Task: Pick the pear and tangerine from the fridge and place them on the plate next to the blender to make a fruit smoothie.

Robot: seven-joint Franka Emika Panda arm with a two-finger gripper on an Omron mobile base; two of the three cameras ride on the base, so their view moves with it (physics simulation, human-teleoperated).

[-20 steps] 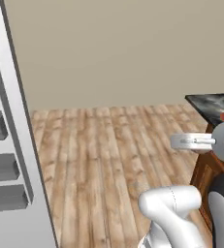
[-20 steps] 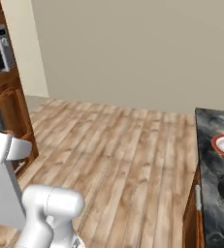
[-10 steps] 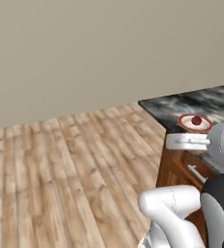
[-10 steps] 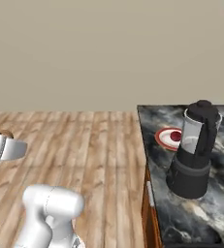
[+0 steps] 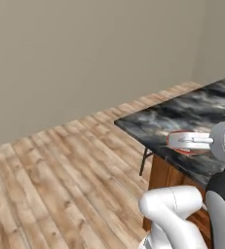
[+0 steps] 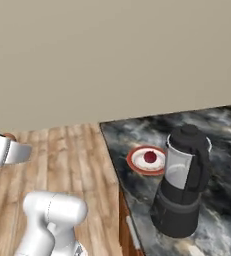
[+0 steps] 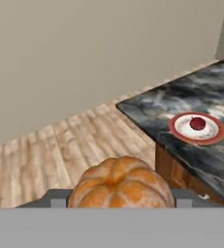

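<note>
Orange and ribbed, the tangerine (image 7: 120,183) sits right at my claw, low centre in the hand view, and I'm clenched on it, jaws showing at both sides of it. It looks light, with a soft skin that should dent if I squeeze hard, and its round shape could roll once released. Best hold, I reckon, is across the widest middle, segments running between the pads, grip gentle.

Up at two o'clock from the fruit lies the plate (image 7: 180,133), red rim, pale centre, resting on the dark marbled counter (image 7: 152,109) near its corner. A small dark red fruit (image 7: 197,123) already sits on it, slightly off centre. Whether that is the pear, I cannot tell; it looks too round and too red.

From the right base view, the blender (image 6: 182,187) stands just beside the plate, at its four o'clock, well taller than it. Free plate space is thin, so my judgement is to set down low on the bare side, away from the blender jar.
</note>
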